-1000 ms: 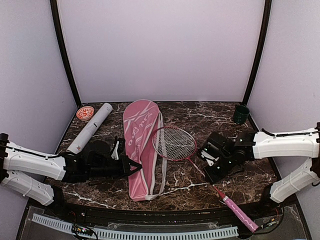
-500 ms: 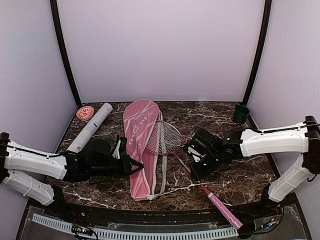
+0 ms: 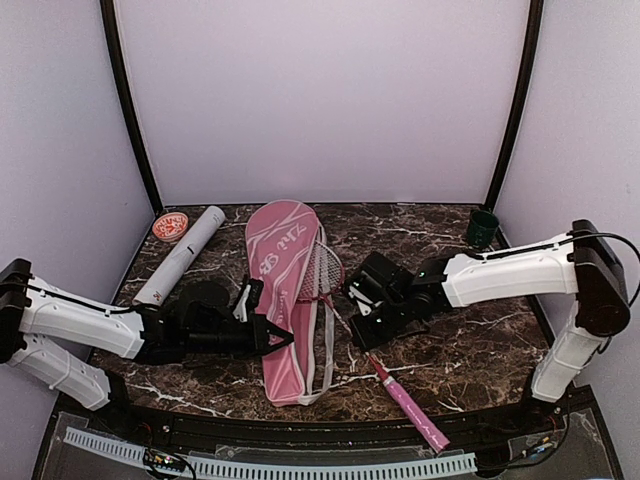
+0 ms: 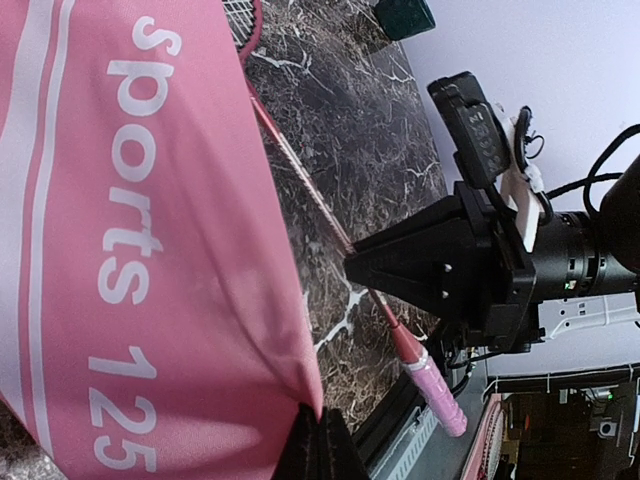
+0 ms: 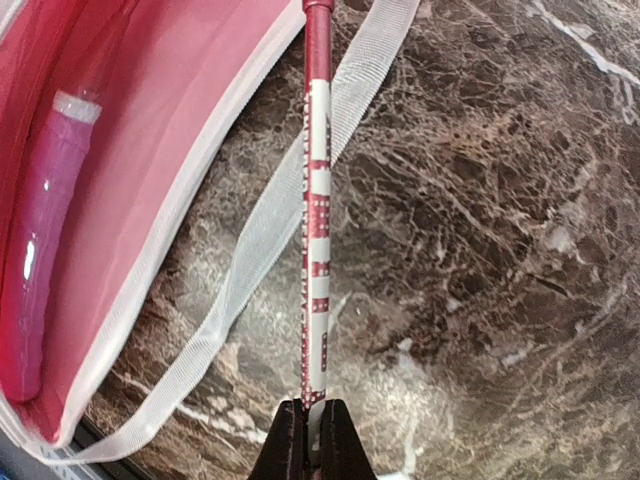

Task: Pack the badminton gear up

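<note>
Top view: pink bag [image 3: 283, 300] lies at table centre, long axis running up-down the frame, rounded end toward the back wall, narrow end toward the near edge.

Left gripper [image 3: 276, 338] is clamped tight on the bag's fabric at the edge of its opening. The wrist view shows the fingertips [image 4: 316, 445] pinching the pink cloth by the white lettering.

Racket [image 3: 398, 392] lies on a diagonal. The red-framed head is at upper left against the bag's right side and partly covered by it; how far in, I cannot tell. The pink handle is at lower right, near the table's front edge.

Right gripper [image 3: 357, 328] is closed narrow on the thin red-and-white shaft [image 5: 316, 250], which runs straight up its wrist frame toward the bag mouth, beside a white mesh strap [image 5: 255, 250].

Inside the open bag, left of that frame, is a second pink handle [image 5: 42, 270].

White tube [image 3: 183, 256] lies at upper left, slanted, with a red cap [image 3: 170, 225] just beside its far end. Dark green cup [image 3: 482, 228] stands at upper right on the marble table [image 3: 470, 345].
</note>
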`<state>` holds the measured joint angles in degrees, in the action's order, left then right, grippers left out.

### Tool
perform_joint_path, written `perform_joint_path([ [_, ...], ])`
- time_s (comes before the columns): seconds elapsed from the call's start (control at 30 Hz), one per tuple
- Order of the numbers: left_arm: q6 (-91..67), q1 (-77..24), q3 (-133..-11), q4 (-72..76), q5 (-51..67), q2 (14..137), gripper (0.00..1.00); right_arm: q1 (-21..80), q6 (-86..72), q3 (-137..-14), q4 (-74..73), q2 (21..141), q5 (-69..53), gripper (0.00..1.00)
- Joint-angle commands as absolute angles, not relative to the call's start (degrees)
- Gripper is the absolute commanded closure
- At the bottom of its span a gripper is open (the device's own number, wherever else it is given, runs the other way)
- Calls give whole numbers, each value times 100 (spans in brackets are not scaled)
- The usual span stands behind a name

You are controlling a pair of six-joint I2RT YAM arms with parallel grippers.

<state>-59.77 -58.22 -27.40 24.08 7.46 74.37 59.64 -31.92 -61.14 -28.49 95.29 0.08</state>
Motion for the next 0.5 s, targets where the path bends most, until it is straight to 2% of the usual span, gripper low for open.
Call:
perform_joint_path([
  [0.0, -5916, -5801, -2906, 2953, 1096, 7586, 100, 6021, -3477, -6492, -1804, 9781, 155, 100],
  [0.47, -5890, -5801, -3004, 3426, 1966, 8174, 100, 5877, -4001, -7136, -442, 10582, -58, 100],
])
